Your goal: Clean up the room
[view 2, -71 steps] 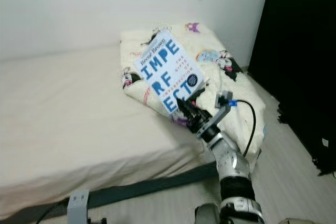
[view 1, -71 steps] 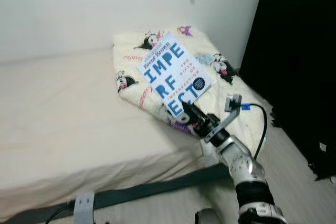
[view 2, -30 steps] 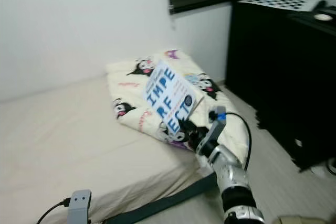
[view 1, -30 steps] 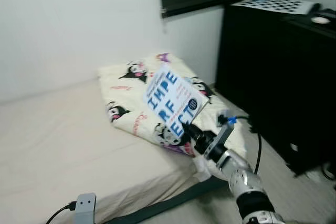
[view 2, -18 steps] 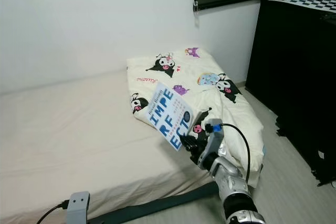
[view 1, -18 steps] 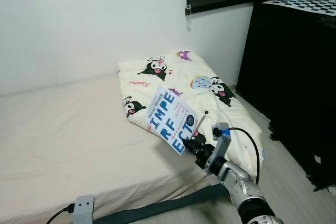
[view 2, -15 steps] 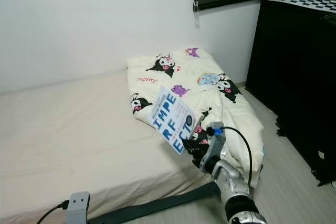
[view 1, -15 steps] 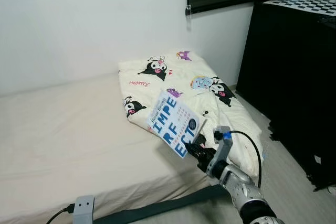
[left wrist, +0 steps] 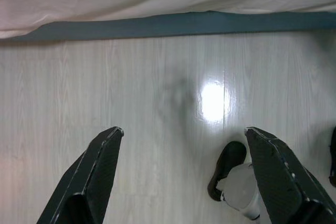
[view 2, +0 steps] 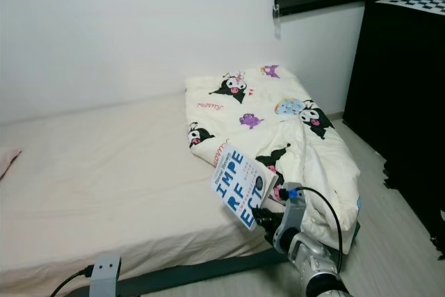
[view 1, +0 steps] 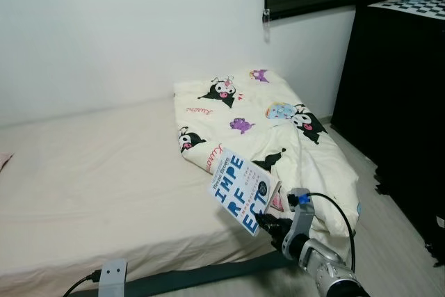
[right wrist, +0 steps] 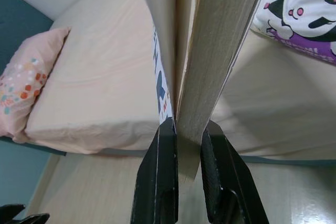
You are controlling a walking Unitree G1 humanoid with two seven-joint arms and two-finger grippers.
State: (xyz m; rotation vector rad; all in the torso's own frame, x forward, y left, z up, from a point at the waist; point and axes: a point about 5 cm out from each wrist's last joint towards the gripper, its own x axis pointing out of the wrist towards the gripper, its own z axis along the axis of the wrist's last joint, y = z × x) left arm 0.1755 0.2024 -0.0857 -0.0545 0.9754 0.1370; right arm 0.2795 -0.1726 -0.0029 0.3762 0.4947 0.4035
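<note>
A white paperback book (view 1: 242, 195) with large blue letters on its cover is held up in my right gripper (view 1: 270, 226), which is shut on its lower edge. It hangs in front of the near side of the bed (view 1: 104, 172), below the folded cartoon blanket (view 1: 257, 116). In the right wrist view the two black fingers (right wrist: 157, 182) pinch the book's page block (right wrist: 218, 45) edge-on. My left gripper (left wrist: 184, 145) hangs open over the pale wood floor (left wrist: 157, 103), nothing between its fingers.
A tall black cabinet (view 1: 403, 102) stands to the right of the bed, with a strip of floor between. A white wall runs behind the bed. A pink pillow (right wrist: 21, 82) lies at the bed's left end. My left arm's grey camera mount (view 1: 112, 272) and the bed's dark base show by the bed's near edge.
The camera has swung, shifting the scene rightward. My right gripper has brought the book lower and nearer, from in front of the blanket to below it by the bed's edge.
</note>
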